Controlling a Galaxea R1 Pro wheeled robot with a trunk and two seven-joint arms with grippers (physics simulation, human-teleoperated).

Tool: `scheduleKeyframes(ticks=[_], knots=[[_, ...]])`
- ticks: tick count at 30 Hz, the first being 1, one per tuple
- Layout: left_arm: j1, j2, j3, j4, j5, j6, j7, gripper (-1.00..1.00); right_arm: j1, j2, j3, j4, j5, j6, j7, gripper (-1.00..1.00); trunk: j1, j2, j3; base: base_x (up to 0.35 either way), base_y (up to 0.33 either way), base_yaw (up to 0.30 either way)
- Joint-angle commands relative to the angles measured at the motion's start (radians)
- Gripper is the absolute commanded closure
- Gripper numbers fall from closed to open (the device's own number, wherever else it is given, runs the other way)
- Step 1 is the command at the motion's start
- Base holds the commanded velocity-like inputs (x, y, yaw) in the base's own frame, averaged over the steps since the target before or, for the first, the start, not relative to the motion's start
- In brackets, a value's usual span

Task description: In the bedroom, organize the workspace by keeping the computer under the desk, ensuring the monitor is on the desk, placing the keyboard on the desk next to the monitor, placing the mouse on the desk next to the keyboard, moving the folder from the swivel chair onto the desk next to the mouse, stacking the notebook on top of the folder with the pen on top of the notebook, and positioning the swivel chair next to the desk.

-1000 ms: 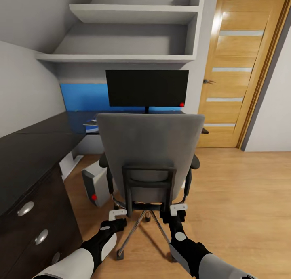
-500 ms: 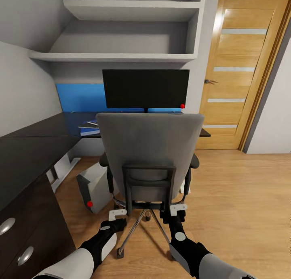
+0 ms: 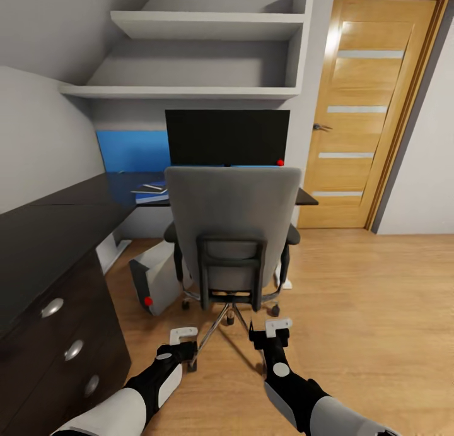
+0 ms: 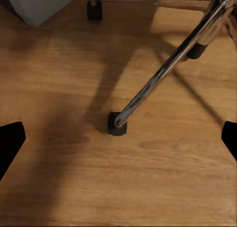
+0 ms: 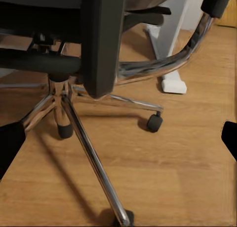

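Note:
The grey swivel chair point(image 3: 233, 215) stands with its back to me, in front of the far arm of the black desk point(image 3: 44, 228). Behind it the black monitor point(image 3: 227, 136) stands on the desk. The grey computer point(image 3: 154, 273) sits on the floor under the desk, left of the chair. A blue folder point(image 3: 150, 197) lies on the desk with small pale items on it, too small to tell apart. The chair hides the keyboard and mouse. My left gripper point(image 3: 183, 335) and right gripper point(image 3: 277, 327) hang open and empty behind the chair's chrome base point(image 4: 163, 74) point(image 5: 94, 158).
Silver-knobbed drawers point(image 3: 52, 307) of the desk stand close on my left. White shelves point(image 3: 202, 26) hang above the monitor. An oak door point(image 3: 359, 108) is at the right, with open wooden floor point(image 3: 366, 310) before it. A white desk foot point(image 5: 173, 81) stands past the chair.
The chair has rolled away from my grippers toward the desk; they were against its back frame and are now apart from it. The view has also shifted slightly.

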Motion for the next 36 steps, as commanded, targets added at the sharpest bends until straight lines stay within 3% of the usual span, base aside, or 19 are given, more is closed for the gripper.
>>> scheduleKeyframes(ticks=[1, 11, 21, 22, 23, 25, 26, 32, 36], knots=[[0.000, 0.000, -0.009, -0.001, 0.010, 0.002, 0.006, -1.00, -0.001, 0.000, 0.009, 0.001, -0.010, -0.005, -0.005, -1.00, -0.001, 0.000, -0.001, -0.336, 0.000, 0.000], [0.000, 0.001, -0.009, -0.001, 0.010, 0.002, 0.007, -1.00, -0.001, 0.000, 0.009, 0.001, -0.011, -0.005, -0.005, -1.00, -0.001, 0.000, -0.001, -0.336, 0.000, 0.000], [0.000, 0.005, -0.008, -0.001, 0.013, 0.003, 0.009, -1.00, -0.001, -0.002, 0.006, 0.007, -0.014, -0.005, -0.006, -1.00, -0.039, 0.070, 0.030, -0.321, -0.052, 0.000], [0.000, 0.005, -0.008, 0.003, 0.014, 0.003, 0.011, -1.00, -0.001, -0.002, 0.006, 0.027, -0.017, -0.008, -0.006, -1.00, -0.043, 0.077, 0.034, -0.123, -0.022, 0.000], [0.000, 0.004, -0.008, 0.081, 0.014, 0.001, 0.010, -1.00, 0.001, -0.002, 0.007, 0.119, -0.021, -0.040, -0.007, -1.00, -0.047, 0.084, 0.037, -0.016, -0.003, 0.000], [0.000, 0.004, -0.008, 0.130, 0.014, 0.000, 0.009, -1.00, 0.011, -0.001, 0.008, 0.186, -0.023, -0.068, -0.006, -1.00, -0.055, 0.098, 0.043, -0.008, -0.001, 0.000], [0.000, 0.006, -0.007, 0.194, 0.016, -0.003, 0.009, -1.00, 0.026, 0.002, 0.008, 0.258, -0.022, -0.106, -0.006, -1.00, -0.058, 0.105, 0.046, -0.002, 0.000, 0.000], [0.001, 0.011, -0.007, 0.223, 0.017, -0.003, 0.010, -1.00, 0.085, 0.000, 0.009, 0.296, -0.020, -0.117, -0.005, -1.00, -0.081, 0.147, 0.065, 0.000, 0.000, 0.000], [0.030, 0.015, -0.007, 0.227, 0.018, -0.003, 0.014, -1.00, 0.125, -0.001, 0.007, 0.310, -0.019, -0.116, -0.005, -1.00, -0.097, 0.175, 0.077, 0.000, 0.000, 0.000]])
